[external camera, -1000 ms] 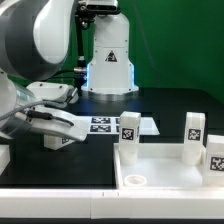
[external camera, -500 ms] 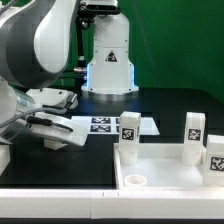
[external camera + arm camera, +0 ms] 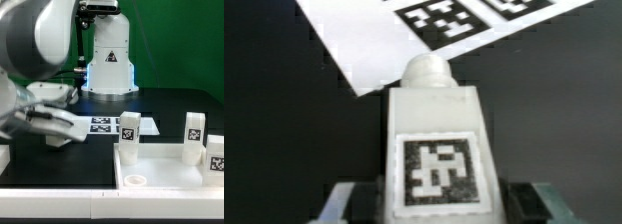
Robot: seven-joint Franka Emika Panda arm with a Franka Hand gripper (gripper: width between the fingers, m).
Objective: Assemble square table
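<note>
Glossy white-and-grey rounded arm, black cable, white base.

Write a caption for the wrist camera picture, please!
The end effector straddles a white table leg with a black-and-white tag, lying on the dark table beside the marker board.

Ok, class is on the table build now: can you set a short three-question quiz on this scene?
1. In the exterior view, how many legs stand upright by the top?
2. True or false: the marker board lies flat on the black table.
3. In the wrist view, what lies between the fingers of the end effector?
A. a tagged leg
B. the marker board
C. the top

Key: 1. three; 2. true; 3. A
</note>
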